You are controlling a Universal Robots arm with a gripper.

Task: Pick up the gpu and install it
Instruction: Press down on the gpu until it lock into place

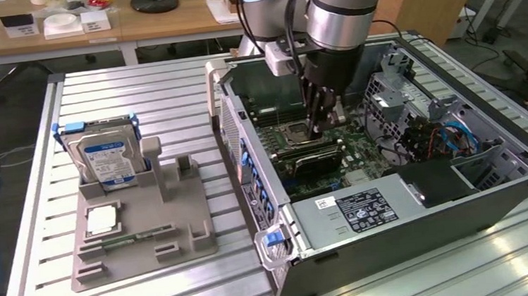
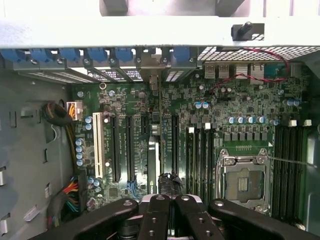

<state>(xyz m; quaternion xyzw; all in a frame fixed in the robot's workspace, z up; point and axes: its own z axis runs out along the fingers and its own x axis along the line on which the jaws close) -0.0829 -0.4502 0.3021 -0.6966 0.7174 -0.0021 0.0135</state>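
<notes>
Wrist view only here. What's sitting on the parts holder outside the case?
Observer: A hard drive stands upright in the grey holder, to the exterior view's left of the case.
Operator: GPU out there too?
Observer: No. The gpu stands on the motherboard inside the case, right under the tool.
Operator: Anything lying flat on the holder?
Observer: A processor chip and a memory stick.
</notes>
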